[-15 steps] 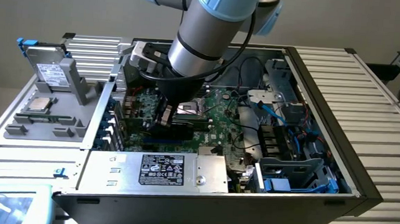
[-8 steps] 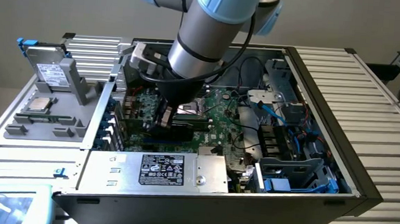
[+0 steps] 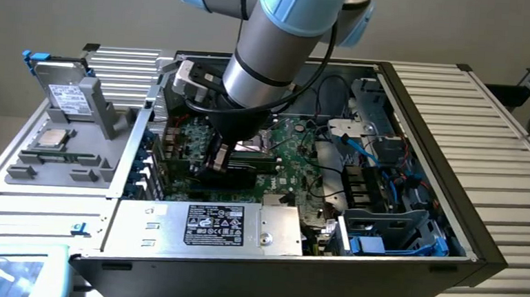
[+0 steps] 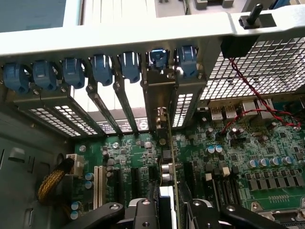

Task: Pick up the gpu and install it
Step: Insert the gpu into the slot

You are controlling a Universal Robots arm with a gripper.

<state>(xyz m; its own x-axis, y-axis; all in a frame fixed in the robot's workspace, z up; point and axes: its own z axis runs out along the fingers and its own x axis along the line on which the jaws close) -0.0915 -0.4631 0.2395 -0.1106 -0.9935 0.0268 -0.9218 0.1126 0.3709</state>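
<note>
The gpu (image 3: 250,165) stands on edge low inside the open computer case, over the green motherboard (image 3: 292,150). My gripper (image 3: 220,161) reaches down from above and is shut on it. In the wrist view the gpu (image 4: 171,157) appears as a thin green card edge running between my two black fingers (image 4: 143,212). Its metal bracket end (image 4: 159,93) sits against the case's rear slot openings, under the blue clips (image 4: 157,57). My gripper (image 4: 171,217) holds the card in line with the expansion slots on the motherboard (image 4: 257,157). Whether the card's connector is seated is hidden.
A grey power supply (image 3: 205,224) lies along the case's near side. Blue cables (image 3: 366,155) and drive cages (image 3: 389,232) fill the exterior view's right. A grey tray (image 3: 24,175) beside the case carries a hard drive (image 3: 66,98) and a processor (image 3: 56,138). Red-black wires (image 4: 248,90) cross the motherboard.
</note>
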